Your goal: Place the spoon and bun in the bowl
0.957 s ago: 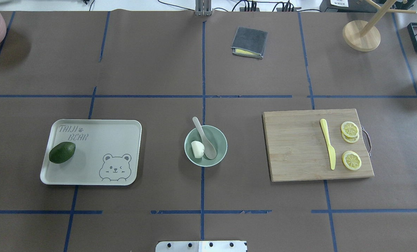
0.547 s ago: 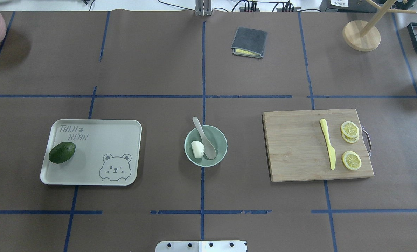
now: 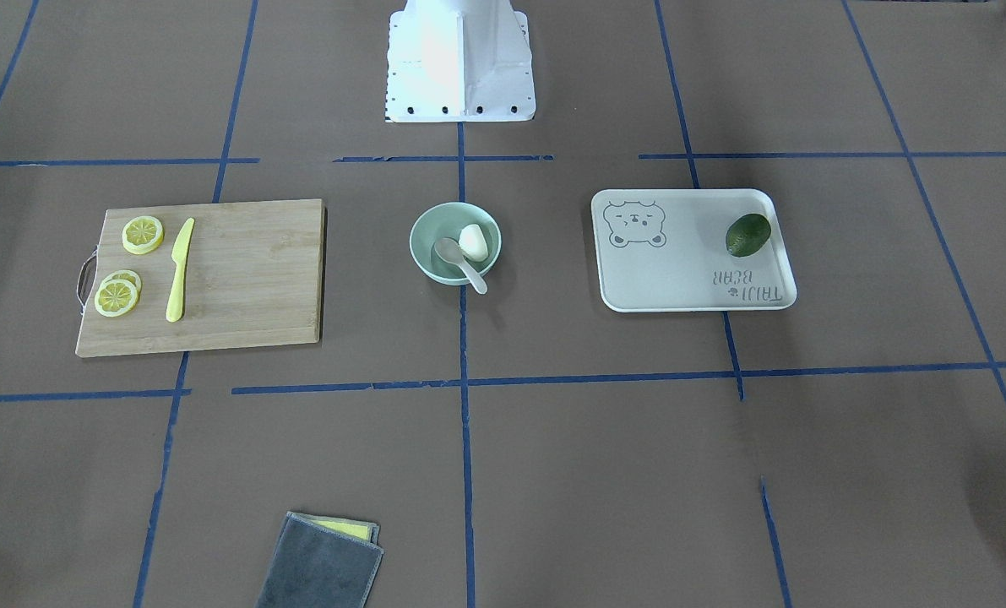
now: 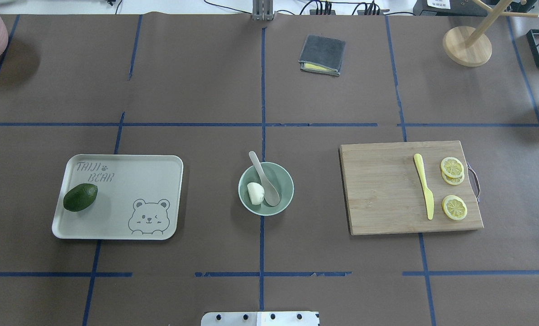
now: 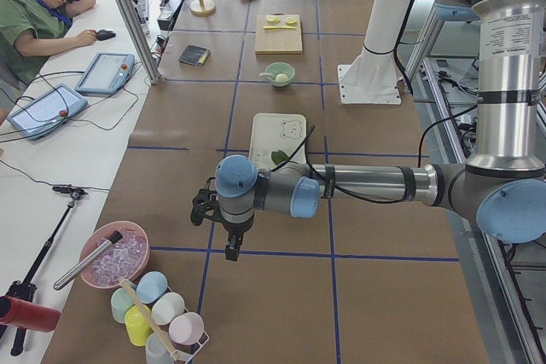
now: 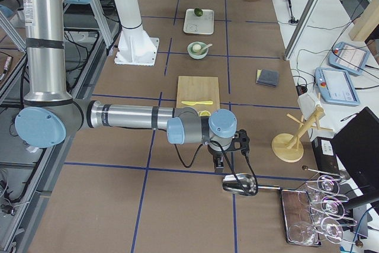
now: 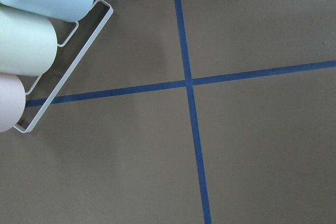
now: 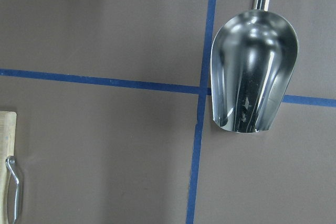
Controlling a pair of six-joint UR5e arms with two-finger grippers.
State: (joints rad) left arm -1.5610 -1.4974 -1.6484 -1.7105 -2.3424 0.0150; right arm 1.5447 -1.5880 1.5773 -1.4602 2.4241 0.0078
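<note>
The pale mint-green bowl (image 4: 284, 181) stands at the table's middle. The white bun (image 4: 255, 193) lies inside it on the left. The off-white spoon (image 4: 264, 179) rests in it with its scoop inside and its handle over the far rim. In the front-facing view the bowl (image 3: 429, 228) holds the bun (image 3: 472, 241) and the spoon (image 3: 460, 260). My left gripper (image 5: 230, 249) hangs far off at the table's left end, near a cup rack. My right gripper (image 6: 220, 167) hangs at the right end, above a metal scoop. I cannot tell whether either is open or shut.
A grey tray (image 4: 129, 213) with a dark green fruit (image 4: 80, 197) lies left of the bowl. A wooden board (image 4: 382, 190) with a yellow knife (image 4: 424, 185) and lemon slices (image 4: 454, 207) lies right. A grey cloth (image 4: 322, 54), a wooden stand (image 4: 467, 45), the metal scoop (image 8: 252, 72) and the cup rack (image 7: 37, 40) are further off.
</note>
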